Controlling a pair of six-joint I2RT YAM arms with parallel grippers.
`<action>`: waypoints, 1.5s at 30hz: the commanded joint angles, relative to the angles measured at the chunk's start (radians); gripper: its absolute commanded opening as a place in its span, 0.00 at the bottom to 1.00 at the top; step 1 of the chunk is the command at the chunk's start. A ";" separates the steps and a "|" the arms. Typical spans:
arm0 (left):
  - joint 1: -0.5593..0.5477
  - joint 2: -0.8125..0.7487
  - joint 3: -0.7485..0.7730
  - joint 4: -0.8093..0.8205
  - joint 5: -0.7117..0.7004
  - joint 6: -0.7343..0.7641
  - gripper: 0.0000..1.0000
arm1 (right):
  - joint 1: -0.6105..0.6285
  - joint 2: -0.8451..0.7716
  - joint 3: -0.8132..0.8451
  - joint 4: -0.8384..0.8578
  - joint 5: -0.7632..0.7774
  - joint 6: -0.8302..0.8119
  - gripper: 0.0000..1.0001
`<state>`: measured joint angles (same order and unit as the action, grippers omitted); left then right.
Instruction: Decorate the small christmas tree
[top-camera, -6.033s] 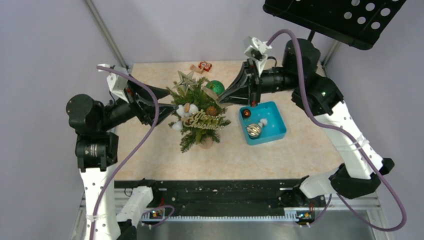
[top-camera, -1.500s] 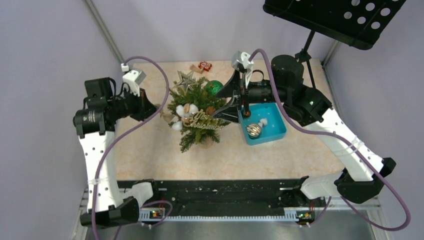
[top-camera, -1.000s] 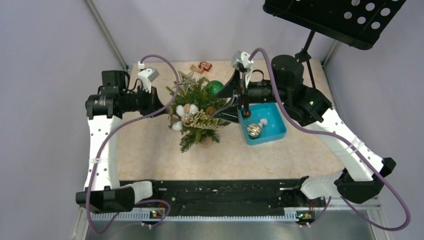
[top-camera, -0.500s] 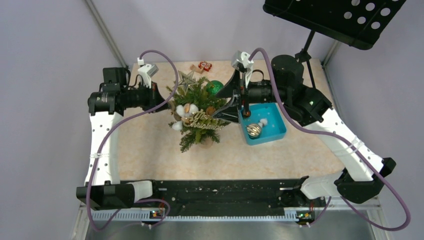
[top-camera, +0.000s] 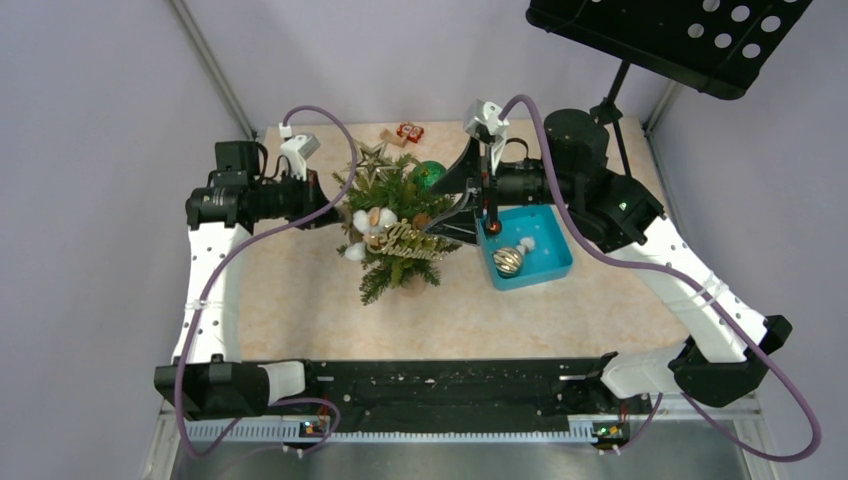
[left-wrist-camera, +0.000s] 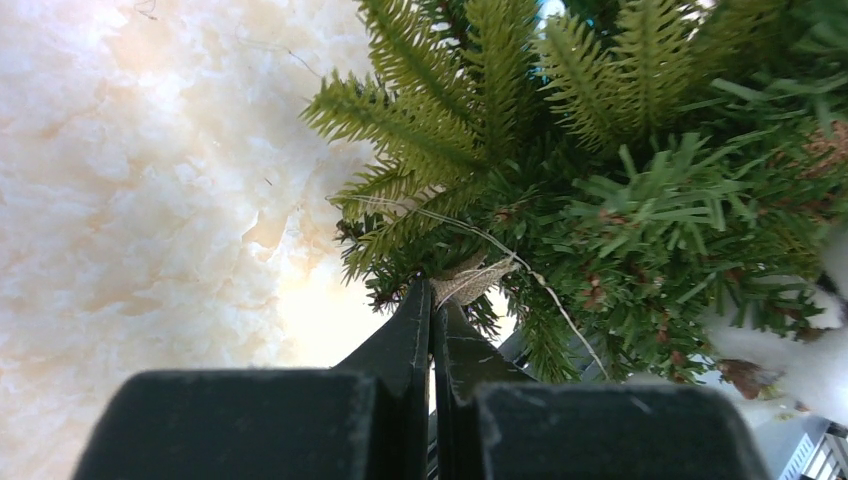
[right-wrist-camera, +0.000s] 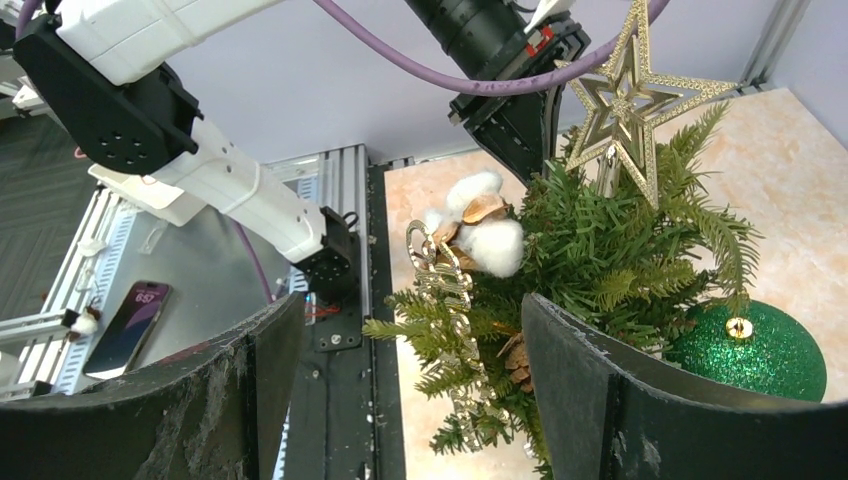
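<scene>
Left pincer (left-wrist-camera: 432, 292) shut on twine (left-wrist-camera: 470, 283), tree (left-wrist-camera: 600, 200) straight ahead of tips, upright, branches touching. Right pincer (right-wrist-camera: 410, 305) agape, tree just ahead. Left nearer for hanging.

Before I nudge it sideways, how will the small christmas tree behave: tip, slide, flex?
Probably top-heavy: the small christmas tree carries a star, cotton bolls and a sign above a narrow base, so it may tip. Its needle branches look springy and would likely flex first.
</scene>
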<state>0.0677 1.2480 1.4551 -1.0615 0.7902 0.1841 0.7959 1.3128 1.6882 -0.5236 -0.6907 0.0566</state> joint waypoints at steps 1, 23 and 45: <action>-0.002 -0.016 -0.028 0.054 0.008 -0.016 0.00 | -0.006 -0.001 0.004 0.045 -0.013 0.012 0.78; -0.001 -0.031 0.047 -0.013 0.011 0.017 0.48 | -0.005 -0.008 -0.007 0.056 -0.020 0.023 0.78; 0.007 -0.061 -0.002 0.048 -0.065 -0.026 0.60 | -0.005 -0.005 -0.013 0.073 -0.025 0.032 0.78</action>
<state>0.0704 1.1934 1.4612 -1.0645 0.7444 0.1772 0.7959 1.3132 1.6752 -0.4973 -0.7017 0.0765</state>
